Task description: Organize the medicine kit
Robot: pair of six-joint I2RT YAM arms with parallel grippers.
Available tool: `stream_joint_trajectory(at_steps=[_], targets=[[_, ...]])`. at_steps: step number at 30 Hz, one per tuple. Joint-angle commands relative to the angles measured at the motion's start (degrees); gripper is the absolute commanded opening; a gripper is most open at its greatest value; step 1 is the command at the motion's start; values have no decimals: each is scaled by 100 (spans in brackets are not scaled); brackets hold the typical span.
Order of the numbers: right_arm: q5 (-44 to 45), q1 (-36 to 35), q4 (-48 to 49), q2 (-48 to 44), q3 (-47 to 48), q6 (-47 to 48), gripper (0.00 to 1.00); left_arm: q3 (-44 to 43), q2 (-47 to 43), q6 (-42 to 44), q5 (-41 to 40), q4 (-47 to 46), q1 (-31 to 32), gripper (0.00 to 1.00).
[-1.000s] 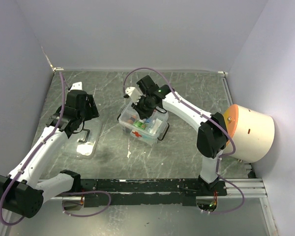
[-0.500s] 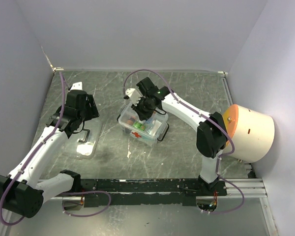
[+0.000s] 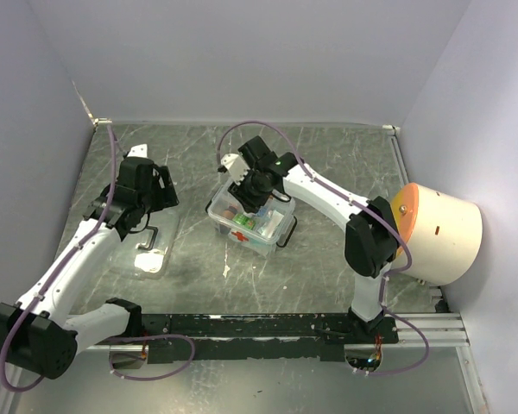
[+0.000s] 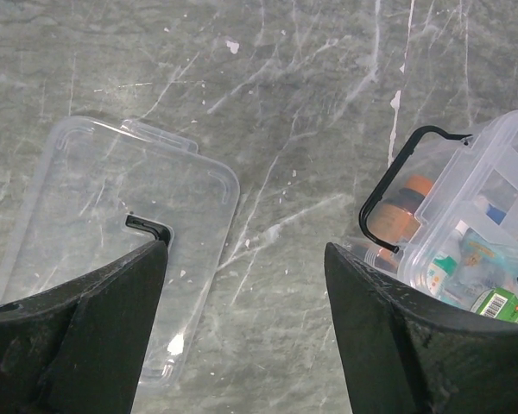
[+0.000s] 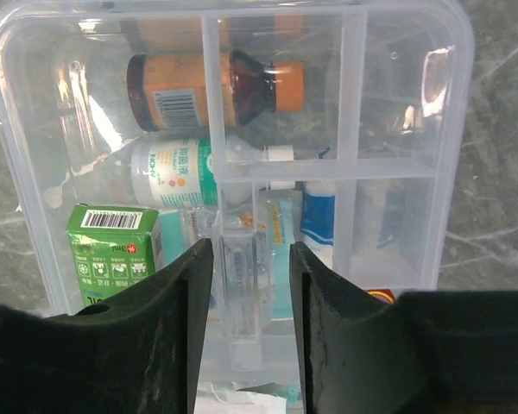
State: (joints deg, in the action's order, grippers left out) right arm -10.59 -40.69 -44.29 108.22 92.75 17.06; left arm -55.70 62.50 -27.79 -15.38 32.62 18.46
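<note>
The medicine kit [image 3: 268, 235], a clear box with a red cross and black side handles, stands mid-table. A clear compartmented tray [image 5: 397, 103] lies in its top. Under the tray show a brown bottle [image 5: 181, 90], a white bottle [image 5: 177, 172] and a green carton [image 5: 112, 246]. My right gripper [image 5: 250, 246] hangs just over the tray, open, with its fingers either side of the tray's upright clear tab and not touching it. My left gripper [image 4: 243, 250] is open and empty above bare table, between the flat clear lid [image 4: 112, 224] and the kit [image 4: 466, 216].
The lid [image 3: 151, 250], with a black handle, lies flat left of the kit. A large cream cylinder with an orange face [image 3: 440, 233] stands at the right wall. A black rail [image 3: 268, 326] runs along the near edge. Grey walls close in on three sides.
My right gripper's jaws have parted from the tray's tab, and the tray rests in the kit. The left jaws have spread a little wider.
</note>
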Motion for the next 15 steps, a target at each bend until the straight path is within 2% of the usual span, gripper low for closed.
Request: stream_joint_trajectory(at_steps=[1, 8, 11, 15], targets=[[155, -7, 1, -476, 126, -347, 42, 35, 128, 18, 198, -146, -35, 85], [774, -1, 659, -1545, -288, -1136, 53, 256, 710, -546, 248, 268, -35, 94], [1021, -6, 1002, -1898, -589, -1536, 54, 502, 920, -950, 307, 186, -40, 92], [953, 1, 1456, -2265, -1078, -1915, 54, 712, 1110, -1316, -81, 87, -171, 86]])
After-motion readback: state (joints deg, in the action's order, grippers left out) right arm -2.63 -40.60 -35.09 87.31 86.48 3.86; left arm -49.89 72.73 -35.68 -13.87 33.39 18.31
